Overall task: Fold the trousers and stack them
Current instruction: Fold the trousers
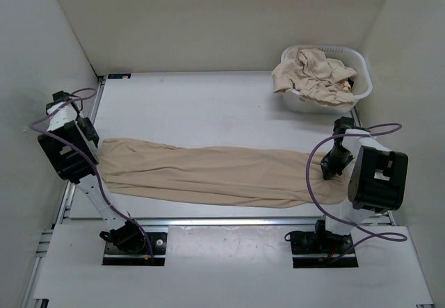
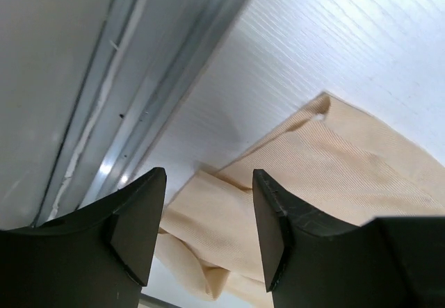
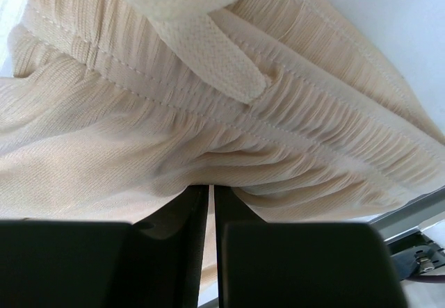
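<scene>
Trousers (image 1: 208, 174) are lying stretched left to right across the middle of the frame, on the table (image 1: 208, 106). At right, the right gripper (image 3: 211, 207) is pinching their gathered waistband, jaws nearly together. At left, the left gripper (image 2: 208, 211) is hovering over the leg ends, released, jaws spread wide. At upper right, a white basket (image 1: 363, 78) is holding crumpled beige cloth (image 1: 313, 75).

Lab test cell: white enclosure walls (image 1: 208, 16), rail-framed table (image 1: 208, 106)

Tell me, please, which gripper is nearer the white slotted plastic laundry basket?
Right. The right gripper sits close in front of the basket; the left gripper is across the table.
</scene>
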Robot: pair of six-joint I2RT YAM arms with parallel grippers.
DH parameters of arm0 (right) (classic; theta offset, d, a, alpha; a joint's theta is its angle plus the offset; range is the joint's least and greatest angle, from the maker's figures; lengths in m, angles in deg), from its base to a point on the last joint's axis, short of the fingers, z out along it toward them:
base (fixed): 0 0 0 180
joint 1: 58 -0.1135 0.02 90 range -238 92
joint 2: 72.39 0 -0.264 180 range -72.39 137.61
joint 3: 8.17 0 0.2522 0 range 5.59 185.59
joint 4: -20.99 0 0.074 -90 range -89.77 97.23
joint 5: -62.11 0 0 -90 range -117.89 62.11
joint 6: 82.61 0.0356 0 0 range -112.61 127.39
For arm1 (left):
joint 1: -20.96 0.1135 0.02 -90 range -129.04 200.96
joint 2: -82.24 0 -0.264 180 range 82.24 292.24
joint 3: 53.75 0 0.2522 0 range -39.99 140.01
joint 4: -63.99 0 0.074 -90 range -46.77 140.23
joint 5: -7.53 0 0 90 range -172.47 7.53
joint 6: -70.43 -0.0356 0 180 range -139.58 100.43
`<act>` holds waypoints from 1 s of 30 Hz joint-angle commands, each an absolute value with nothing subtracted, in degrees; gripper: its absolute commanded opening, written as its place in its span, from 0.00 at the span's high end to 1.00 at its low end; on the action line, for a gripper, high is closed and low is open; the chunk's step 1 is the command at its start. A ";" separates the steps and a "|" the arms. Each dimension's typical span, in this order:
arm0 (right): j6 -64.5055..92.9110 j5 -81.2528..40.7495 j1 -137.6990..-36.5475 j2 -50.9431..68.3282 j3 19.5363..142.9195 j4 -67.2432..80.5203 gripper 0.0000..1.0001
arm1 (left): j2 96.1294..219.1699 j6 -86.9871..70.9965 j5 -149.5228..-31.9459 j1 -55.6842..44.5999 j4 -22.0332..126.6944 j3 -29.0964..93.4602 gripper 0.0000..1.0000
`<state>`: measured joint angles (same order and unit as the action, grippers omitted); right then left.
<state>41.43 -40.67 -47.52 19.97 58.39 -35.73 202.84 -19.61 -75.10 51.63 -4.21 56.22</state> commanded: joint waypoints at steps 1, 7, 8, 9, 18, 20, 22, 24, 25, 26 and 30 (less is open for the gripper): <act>40.00 -42.31 -47.27 20.34 60.35 -35.04 0.89 | 203.09 -19.57 -79.21 51.89 -6.63 56.61 0.36; 40.00 -42.83 -47.27 19.28 59.82 -35.04 0.89 | 201.77 -19.57 -81.15 54.08 -8.05 51.59 0.36; 40.00 -42.83 -47.27 19.28 59.82 -34.52 0.89 | 202.56 -19.57 -81.68 54.09 -8.04 51.59 0.36; 40.00 -42.22 -47.27 19.28 59.82 -34.51 0.89 | 203.09 -19.57 -81.68 54.70 -7.52 51.59 0.37; 40.00 -42.22 -47.27 18.75 60.35 -35.04 0.89 | 204.68 -19.57 -84.22 54.71 -4.70 52.30 0.54; 40.00 -42.22 -47.27 18.75 60.35 -35.04 0.89 | 204.15 -19.57 -84.23 54.71 -4.70 52.30 0.57; 40.00 -42.22 -47.27 18.75 60.35 -35.57 0.89 | 203.36 -19.57 -84.93 54.71 -4.70 52.30 0.57; 40.00 -42.22 -47.27 18.75 60.35 -35.57 0.89 | 201.52 -19.57 -85.55 54.71 -4.70 52.30 0.59; 40.00 -42.22 -47.27 18.75 60.35 -35.57 0.89 | 201.51 -19.57 -86.07 54.71 -4.70 52.30 0.59; 40.00 -42.22 -47.27 18.75 60.35 -35.57 0.89 | 200.12 -19.57 -86.08 54.71 -4.70 52.30 0.59; 40.00 -42.22 -47.27 18.75 60.96 -36.09 0.89 | 198.35 -19.57 -85.55 54.18 -4.70 51.77 0.42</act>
<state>40.18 -41.30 -47.52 19.97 58.65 -35.70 203.78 -19.67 -84.60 54.50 -6.39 51.84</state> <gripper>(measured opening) 0.108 0.550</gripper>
